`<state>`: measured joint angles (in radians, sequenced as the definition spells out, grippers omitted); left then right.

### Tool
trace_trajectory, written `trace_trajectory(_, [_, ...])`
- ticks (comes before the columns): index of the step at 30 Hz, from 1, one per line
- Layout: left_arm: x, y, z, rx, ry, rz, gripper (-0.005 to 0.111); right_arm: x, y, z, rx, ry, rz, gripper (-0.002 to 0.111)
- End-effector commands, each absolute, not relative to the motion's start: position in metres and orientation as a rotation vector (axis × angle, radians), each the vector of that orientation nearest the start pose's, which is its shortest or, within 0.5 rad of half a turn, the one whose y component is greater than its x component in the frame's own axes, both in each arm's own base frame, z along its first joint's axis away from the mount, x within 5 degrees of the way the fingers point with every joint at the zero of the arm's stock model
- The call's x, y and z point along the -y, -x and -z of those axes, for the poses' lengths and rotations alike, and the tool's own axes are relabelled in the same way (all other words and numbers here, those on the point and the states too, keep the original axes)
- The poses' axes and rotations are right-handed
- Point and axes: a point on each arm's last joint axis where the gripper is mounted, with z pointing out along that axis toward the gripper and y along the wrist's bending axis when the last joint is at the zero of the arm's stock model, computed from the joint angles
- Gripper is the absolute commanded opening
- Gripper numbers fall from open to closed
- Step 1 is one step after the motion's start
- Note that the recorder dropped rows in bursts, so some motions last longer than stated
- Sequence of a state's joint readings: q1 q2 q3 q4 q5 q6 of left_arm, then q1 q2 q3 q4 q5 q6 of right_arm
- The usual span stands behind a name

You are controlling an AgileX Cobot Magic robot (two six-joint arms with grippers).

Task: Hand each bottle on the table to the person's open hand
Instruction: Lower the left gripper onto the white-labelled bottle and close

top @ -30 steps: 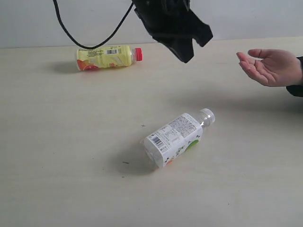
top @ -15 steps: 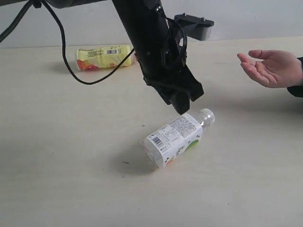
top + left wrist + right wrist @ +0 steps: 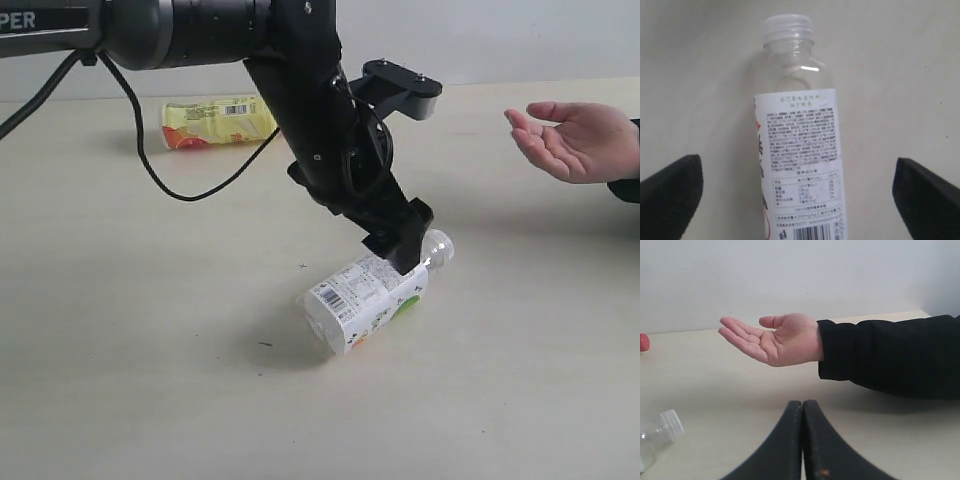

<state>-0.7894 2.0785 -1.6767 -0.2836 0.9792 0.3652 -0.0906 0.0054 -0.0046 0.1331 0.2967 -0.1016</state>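
My left end effector hangs wide open and empty, straddling the clear-capped bottle, which lies on the surface. I judge this the grasp step: lower, close on the label, then carry it to the hand. The right end effector is closed and empty.

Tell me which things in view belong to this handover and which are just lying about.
Job: white-labelled bottle under the open left gripper; yellow bottle lying at the back; person's open hand; table.
Just there: black cable looping above the table; tiny dark specks.
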Motion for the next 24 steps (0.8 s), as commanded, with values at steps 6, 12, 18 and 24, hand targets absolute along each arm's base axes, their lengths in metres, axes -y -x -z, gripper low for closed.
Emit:
trace_trajectory(6, [0.326, -0.296, -0.196, -2.491, -1.397, 0.418, 0.098, 0.001, -0.055, -0.187, -1.769, -0.071, 0.013, 0.000])
trace_trajectory(12, [0.329, -0.298, -0.168, -2.555, -1.407, 0.417, 0.098, 0.001, -0.055, -0.187, -1.769, -0.070, 0.015, 0.000])
trace_trajectory(18, [0.331, -0.299, -0.142, -2.611, -1.421, 0.405, 0.098, 0.001, -0.055, -0.187, -1.769, -0.072, 0.013, 0.000])
trace_trajectory(24, [0.331, -0.299, -0.134, -2.623, -1.454, 0.397, 0.081, 0.001, -0.055, -0.187, -1.769, -0.070, 0.014, 0.000])
